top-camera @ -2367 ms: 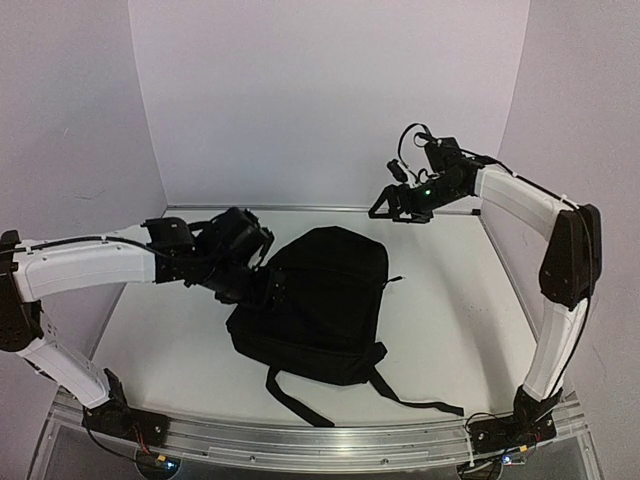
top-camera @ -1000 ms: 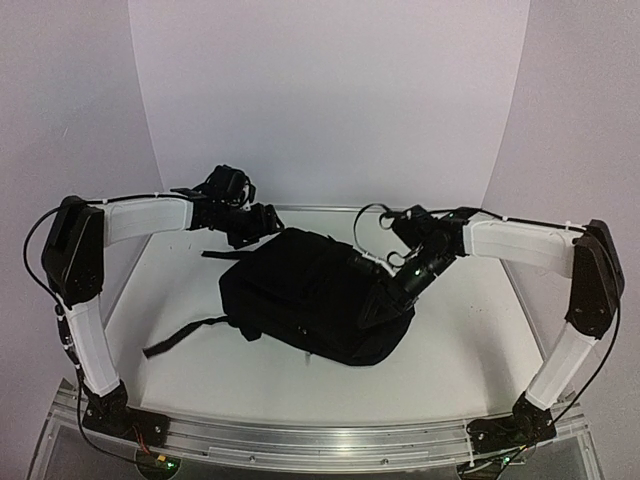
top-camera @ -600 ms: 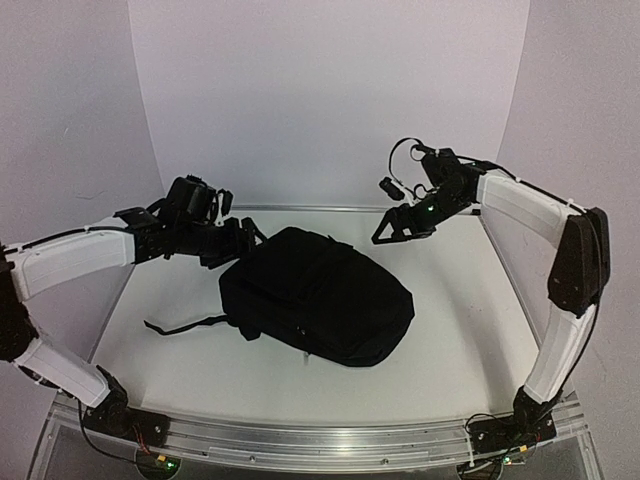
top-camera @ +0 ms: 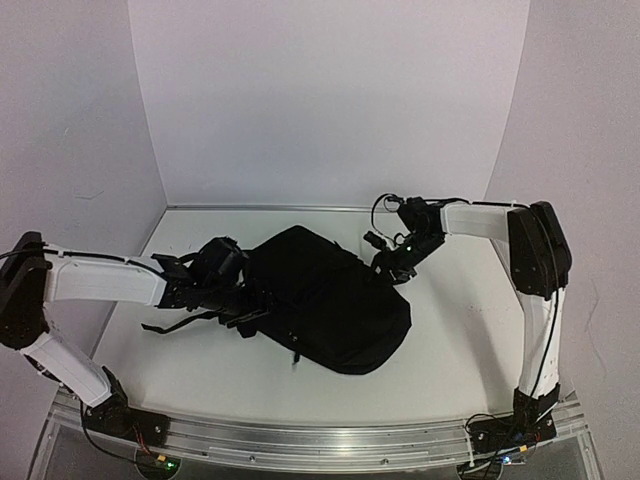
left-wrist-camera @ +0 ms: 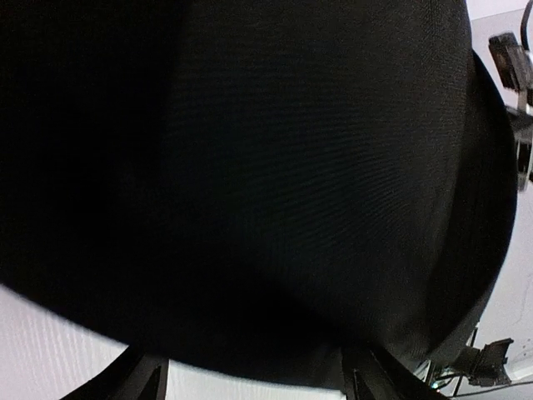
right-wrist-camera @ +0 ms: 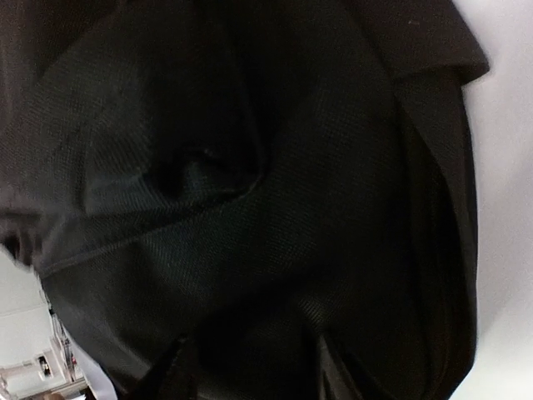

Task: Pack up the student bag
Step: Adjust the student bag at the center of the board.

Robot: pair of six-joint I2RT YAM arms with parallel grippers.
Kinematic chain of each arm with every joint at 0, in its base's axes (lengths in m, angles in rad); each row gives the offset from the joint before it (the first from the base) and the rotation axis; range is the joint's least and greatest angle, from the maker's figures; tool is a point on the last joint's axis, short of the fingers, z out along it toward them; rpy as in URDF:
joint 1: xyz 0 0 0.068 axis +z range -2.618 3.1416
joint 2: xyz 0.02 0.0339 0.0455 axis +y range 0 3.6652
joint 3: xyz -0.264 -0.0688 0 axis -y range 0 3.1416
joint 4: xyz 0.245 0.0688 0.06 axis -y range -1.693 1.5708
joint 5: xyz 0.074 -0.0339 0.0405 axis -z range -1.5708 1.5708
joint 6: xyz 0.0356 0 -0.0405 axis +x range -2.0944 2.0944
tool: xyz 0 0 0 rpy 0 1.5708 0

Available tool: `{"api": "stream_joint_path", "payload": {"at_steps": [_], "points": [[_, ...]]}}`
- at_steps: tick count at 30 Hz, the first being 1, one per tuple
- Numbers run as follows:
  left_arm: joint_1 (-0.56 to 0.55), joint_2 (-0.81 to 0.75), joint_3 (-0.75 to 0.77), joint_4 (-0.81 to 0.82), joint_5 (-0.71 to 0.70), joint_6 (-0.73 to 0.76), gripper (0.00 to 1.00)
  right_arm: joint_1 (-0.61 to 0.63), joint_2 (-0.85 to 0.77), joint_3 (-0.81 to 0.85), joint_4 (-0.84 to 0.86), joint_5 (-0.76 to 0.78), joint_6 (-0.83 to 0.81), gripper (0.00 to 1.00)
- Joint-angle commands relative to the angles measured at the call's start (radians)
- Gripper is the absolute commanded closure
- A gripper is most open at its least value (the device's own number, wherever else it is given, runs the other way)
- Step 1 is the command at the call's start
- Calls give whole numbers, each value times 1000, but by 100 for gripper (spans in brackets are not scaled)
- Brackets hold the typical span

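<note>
The student bag [top-camera: 325,295], a large black fabric backpack, lies flat mid-table with a strap [top-camera: 165,325] trailing left. My left gripper [top-camera: 250,308] is low at its left side. In the left wrist view the bag [left-wrist-camera: 275,167] fills the frame, and the left gripper [left-wrist-camera: 254,371] stands open, fingers [left-wrist-camera: 137,379] wide apart at the bag's lower edge, tips hidden. My right gripper [top-camera: 385,268] presses on the bag's far right edge. In the right wrist view it [right-wrist-camera: 254,358] has closed in on creased bag fabric [right-wrist-camera: 250,208], which fills the gap between its fingers [right-wrist-camera: 179,367].
White table [top-camera: 450,320] shows to the right of the bag and along the front. White walls close in the back and both sides. A metal rail [top-camera: 320,440] with both arm bases runs along the near edge.
Both arms have come down onto the bag. The left gripper moved from the back left to its left side. The right dropped from the back to its far right edge and narrowed its jaws.
</note>
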Motion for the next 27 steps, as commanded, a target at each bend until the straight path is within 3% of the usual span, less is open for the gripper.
{"api": "stream_joint_path", "payload": {"at_steps": [1, 5, 8, 13, 18, 27], "points": [[61, 129, 209, 56, 16, 107, 32, 21, -186, -187, -37, -120, -17, 62], [157, 173, 297, 62, 87, 169, 37, 96, -325, -358, -39, -157, -49, 75], [187, 158, 337, -11, 90, 277, 35, 126, -405, -388, -41, -168, -60, 64], [188, 58, 313, -94, 103, 404, 26, 64, -486, -334, -25, 51, -70, 54], [178, 15, 265, -72, 205, 433, 22, 40, -465, -322, 56, 156, -17, 35], [99, 137, 305, -47, 190, 414, 21, 38, -302, -223, 99, 161, -44, 33]]}}
